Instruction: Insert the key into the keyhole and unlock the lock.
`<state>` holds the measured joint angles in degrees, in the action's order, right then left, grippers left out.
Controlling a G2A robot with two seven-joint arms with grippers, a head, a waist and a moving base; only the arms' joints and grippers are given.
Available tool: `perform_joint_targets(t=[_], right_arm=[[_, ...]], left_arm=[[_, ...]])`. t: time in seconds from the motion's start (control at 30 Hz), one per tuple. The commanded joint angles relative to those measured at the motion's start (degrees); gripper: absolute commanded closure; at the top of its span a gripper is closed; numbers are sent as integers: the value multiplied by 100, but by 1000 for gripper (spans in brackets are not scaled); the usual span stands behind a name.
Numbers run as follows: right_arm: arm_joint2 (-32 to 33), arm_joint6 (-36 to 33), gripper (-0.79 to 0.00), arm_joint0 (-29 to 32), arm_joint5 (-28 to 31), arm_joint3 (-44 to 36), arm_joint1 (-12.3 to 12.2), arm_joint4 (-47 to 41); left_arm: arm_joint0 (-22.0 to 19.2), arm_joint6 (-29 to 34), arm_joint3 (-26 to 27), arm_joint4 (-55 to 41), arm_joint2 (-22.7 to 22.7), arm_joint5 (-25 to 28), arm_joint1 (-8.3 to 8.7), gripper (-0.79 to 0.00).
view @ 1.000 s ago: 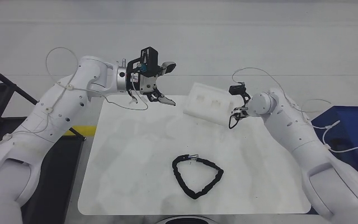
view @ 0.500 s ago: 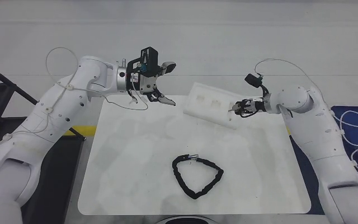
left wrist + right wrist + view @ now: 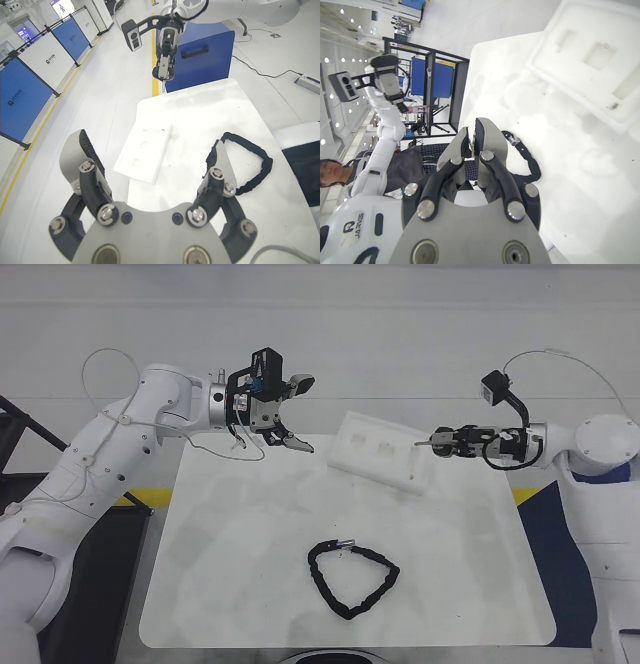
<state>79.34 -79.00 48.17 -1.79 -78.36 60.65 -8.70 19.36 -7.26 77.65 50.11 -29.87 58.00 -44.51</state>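
Gripping the key [image 3: 163, 85], the right gripper [image 3: 441, 442] hangs clamped on it above the bench [image 3: 250, 564] at 2 o'clock.
The chain lock [image 3: 352, 579] lies at 6 o'clock; the left gripper [image 3: 300, 414] hovers at 11 o'clock, fingers spread apart; a foam tray [image 3: 380, 449] sits at 1 o'clock.

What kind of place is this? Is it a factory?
Probably a robot lab or demonstration hall, not a factory. Blue and white partition panels fence off the floor, a yellow floor line marks it, and a black metal rack stands near the white rounded table.
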Motion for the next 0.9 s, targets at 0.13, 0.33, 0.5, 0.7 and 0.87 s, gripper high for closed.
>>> perform_joint_targets(t=[0.13,0.33,0.5,0.7,0.87], right_arm=[[244,-437,0,-2,-171,-248,-82,-512],[442,-272,0,106,-163,-348,-155,-621],[505,-71,0,159,-134,-284,-161,-720],[505,-71,0,159,-134,-284,-161,-720],[505,-71,0,159,-134,-284,-161,-720]], left_arm=[[0,0,0,0,0,0,0,-785],[0,0,0,0,0,0,0,-785],[0,0,0,0,0,0,0,-785],[0,0,0,0,0,0,0,-785],[0,0,0,0,0,0,0,-785]])
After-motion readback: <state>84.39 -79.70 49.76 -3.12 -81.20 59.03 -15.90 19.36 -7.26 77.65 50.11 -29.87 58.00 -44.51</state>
